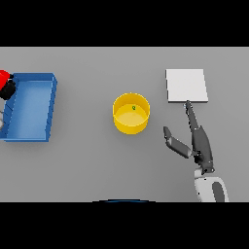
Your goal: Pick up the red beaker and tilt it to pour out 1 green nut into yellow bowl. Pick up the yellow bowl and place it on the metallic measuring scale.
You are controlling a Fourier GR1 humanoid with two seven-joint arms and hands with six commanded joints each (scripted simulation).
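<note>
At the far left edge we see the red beaker, only partly in view, with the left hand dark against it; we cannot tell whether that hand grips it. Just beside them sits a blue tray, resting flat on the bench.

Near the middle stands the yellow bowl, upright, with one small green nut lying inside, so we judge the pour is done and the bowl is our next thing to lift. It looks rigid, thin-walled and probably light, with smooth sides that may slip. We would pinch the rim on its right side, thumb outside and fingers over the wall, and keep it level so the nut does not roll out.

To the right, the right hand rests open, fingers straight and thumb spread toward the bowl but apart from it. The fingertips reach the near edge of the metallic measuring scale, a flat pale square, well clear of the bowl.
</note>
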